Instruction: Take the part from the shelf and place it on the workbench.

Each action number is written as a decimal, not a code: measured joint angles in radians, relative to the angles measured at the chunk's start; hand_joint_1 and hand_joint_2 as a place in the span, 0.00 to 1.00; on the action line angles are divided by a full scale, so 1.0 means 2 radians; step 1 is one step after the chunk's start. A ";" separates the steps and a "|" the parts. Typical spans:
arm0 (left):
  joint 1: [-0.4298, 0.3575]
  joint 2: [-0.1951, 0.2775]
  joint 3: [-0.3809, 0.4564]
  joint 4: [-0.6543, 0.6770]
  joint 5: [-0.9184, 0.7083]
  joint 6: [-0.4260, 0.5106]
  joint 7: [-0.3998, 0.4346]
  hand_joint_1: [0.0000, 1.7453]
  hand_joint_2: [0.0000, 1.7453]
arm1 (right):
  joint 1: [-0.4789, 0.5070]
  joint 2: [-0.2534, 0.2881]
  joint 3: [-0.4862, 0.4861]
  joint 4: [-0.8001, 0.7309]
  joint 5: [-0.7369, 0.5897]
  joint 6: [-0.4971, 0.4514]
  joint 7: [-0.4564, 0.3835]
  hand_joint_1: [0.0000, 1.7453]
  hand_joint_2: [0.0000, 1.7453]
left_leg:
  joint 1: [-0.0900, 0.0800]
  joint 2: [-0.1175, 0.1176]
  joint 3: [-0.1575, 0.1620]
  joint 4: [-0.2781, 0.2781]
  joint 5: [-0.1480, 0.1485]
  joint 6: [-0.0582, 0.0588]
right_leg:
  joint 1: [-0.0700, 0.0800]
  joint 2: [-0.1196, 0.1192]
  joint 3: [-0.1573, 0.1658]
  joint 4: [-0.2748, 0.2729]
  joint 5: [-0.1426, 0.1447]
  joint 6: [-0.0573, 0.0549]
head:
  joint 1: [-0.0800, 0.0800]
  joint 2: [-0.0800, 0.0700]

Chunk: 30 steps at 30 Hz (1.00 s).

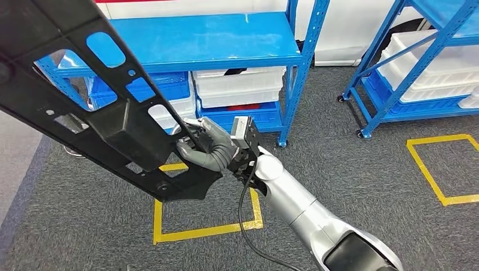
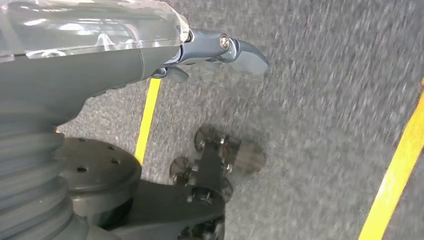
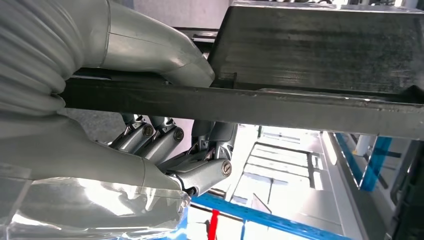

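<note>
Right hand grips the black part at its near end (fingers wrapped round the rail); the long axis runs far-left, clear of the blue shelf.

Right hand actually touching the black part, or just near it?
Touching. In the head view the right hand wraps its fingers around the black part; the right wrist view shows thumb and fingers clamped on its edge.

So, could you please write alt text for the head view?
The right hand grips a long black part with cutouts, held off the grey carpet. Behind stands a blue shelf with white bins.
</note>
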<state>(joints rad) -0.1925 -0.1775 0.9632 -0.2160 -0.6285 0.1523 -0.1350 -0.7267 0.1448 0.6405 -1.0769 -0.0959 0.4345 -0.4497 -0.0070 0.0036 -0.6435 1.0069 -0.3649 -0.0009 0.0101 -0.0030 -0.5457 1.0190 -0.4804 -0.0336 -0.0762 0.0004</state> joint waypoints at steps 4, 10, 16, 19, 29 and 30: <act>0.001 0.000 0.000 0.000 0.000 0.000 0.000 0.00 1.00 | -0.001 0.002 0.000 0.001 0.000 0.001 0.001 1.00 1.00 | 0.002 -0.003 -0.021 0.054 -0.056 -0.012 | -0.007 -0.004 -0.014 -0.011 0.022 -0.006 | 0.000 0.000; 0.001 0.000 0.000 0.000 0.000 0.001 0.000 0.00 1.00 | 0.000 0.003 0.000 0.004 -0.003 0.002 0.004 1.00 1.00 | 0.015 -0.002 0.011 0.095 -0.056 -0.027 | -0.009 -0.005 -0.055 -0.006 0.052 0.000 | 0.000 0.000; 0.001 -0.001 0.000 0.000 0.001 0.001 0.000 0.00 1.00 | -0.001 0.002 0.000 0.005 -0.007 0.002 0.005 1.00 1.00 | 0.012 -0.003 0.070 -0.010 -0.061 -0.009 | -0.009 -0.004 -0.070 -0.003 0.071 0.018 | 0.000 0.000; 0.000 -0.001 0.000 0.000 0.001 0.001 0.000 0.00 1.00 | -0.001 0.001 0.001 0.006 -0.007 0.001 0.005 1.00 1.00 | 0.013 0.000 0.056 -0.011 -0.044 0.003 | -0.011 -0.001 -0.089 0.047 0.017 0.022 | 0.000 0.000; 0.000 -0.001 -0.002 0.000 -0.004 0.003 -0.002 0.00 1.00 | 0.001 -0.002 0.004 0.007 -0.015 0.007 0.007 1.00 1.00 | 0.009 0.000 0.002 0.004 -0.009 -0.010 | -0.008 0.000 0.002 0.010 -0.013 0.015 | 0.000 0.000; 0.000 -0.001 -0.002 0.000 -0.004 0.003 -0.002 0.00 1.00 | 0.001 -0.002 0.004 0.007 -0.018 0.010 0.008 1.00 1.00 | 0.009 0.000 0.001 0.004 -0.007 -0.013 | -0.007 0.001 0.002 0.006 -0.013 0.012 | 0.000 0.000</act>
<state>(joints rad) -0.1921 -0.1797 0.9587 -0.2159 -0.6369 0.1583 -0.1396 -0.7244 0.1413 0.6481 -1.0637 -0.1314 0.4541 -0.4343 0.0119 0.0036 -0.6411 1.0147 -0.3780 -0.0274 -0.0037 -0.0020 -0.5419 1.0308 -0.5067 -0.0096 -0.0756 0.0004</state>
